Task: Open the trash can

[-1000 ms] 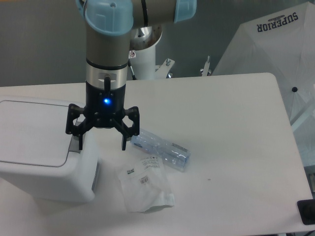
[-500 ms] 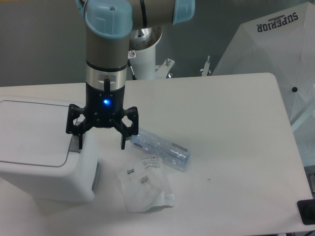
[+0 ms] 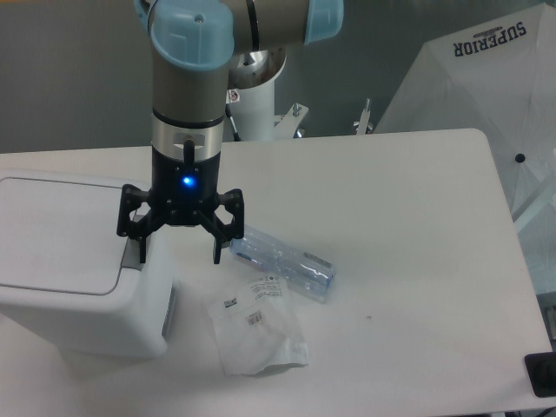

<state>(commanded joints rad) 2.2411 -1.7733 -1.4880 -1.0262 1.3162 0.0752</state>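
Trash can [image 3: 74, 282] stands at the left edge of the worktop [image 3: 391, 208], toward the near-left corner, lid [image 3: 56, 233] shut and lying flat. The push tab [image 3: 132, 252] sits at the lid's right edge, partly hidden behind one finger.

End effector [image 3: 179, 248] hangs tilted over the right edge of the can, fingers spread wide, holding nothing. One fingertip [image 3: 139, 252] is over or on the tab; the other fingertip [image 3: 221, 254] hangs clear of the can, above bare worktop. Whether the first tip already touches the tab cannot be told from this angle, since the finger covers the contact point.

Step in hand, by my reading: press the tab to release the lid.

Notes for doing it well:
- Push straight down, slowly, with the one tip centred on the tab rather than on the lid panel, or the latch may not trip.
- Keep the fingers apart, so the free finger stays outside the can wall.
- Expect the lid to spring up; lift away promptly toward the right so the arm does not block it.
- Plastic bottle [image 3: 284, 265] and crumpled plastic bag [image 3: 256, 326] lie just right of the can, the bottle close to the free finger. Avoid drifting right during the press.
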